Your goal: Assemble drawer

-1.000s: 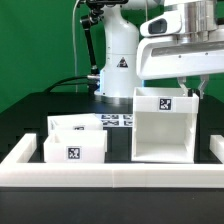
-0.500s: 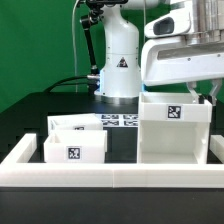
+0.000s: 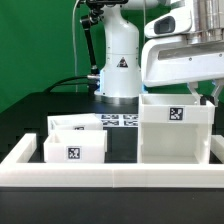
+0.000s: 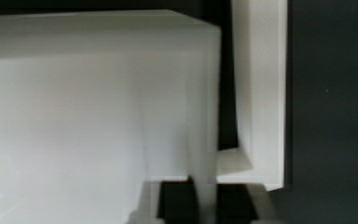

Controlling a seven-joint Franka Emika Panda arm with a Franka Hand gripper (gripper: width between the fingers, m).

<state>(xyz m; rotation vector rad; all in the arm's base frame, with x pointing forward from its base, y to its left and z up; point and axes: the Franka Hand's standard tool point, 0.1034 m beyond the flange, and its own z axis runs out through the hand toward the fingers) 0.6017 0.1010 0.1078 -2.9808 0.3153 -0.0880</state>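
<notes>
The step in hand looked like positioning the housing [image 3: 172, 135] before either tray goes in. It stood on the dark counter [image 3: 25, 122] at the exterior view's right, upright, its tagged wall facing the camera. The tool [image 3: 198, 92] came down from above onto the housing's right top edge. In the wrist view the tool [image 4: 197, 200] had its two dark fingers close on either side of a thin pale strip, seemingly one of the housing's [image 4: 87, 110] walls, so I judged it pinched onto that wall rather than spread. Whether the housing's base was resting on the counter or just off it could not be told.

The next move probably called for settling the housing with its open side turned toward the exterior camera and then letting go, without tipping it against the border wall [image 3: 110, 178] just in front.

Both trays sat at the exterior view's left, well apart from the housing. The near tray [image 3: 75, 152] showed its tag to the camera, and the far tray [image 3: 72, 124] was just behind it, touching or nearly so. What showed of their insides was bare white, with nothing in them. The housing's interior was visible to the exterior camera below the tagged wall, and bare. The marker board [image 3: 118, 121] lay flat beyond the trays.
</notes>
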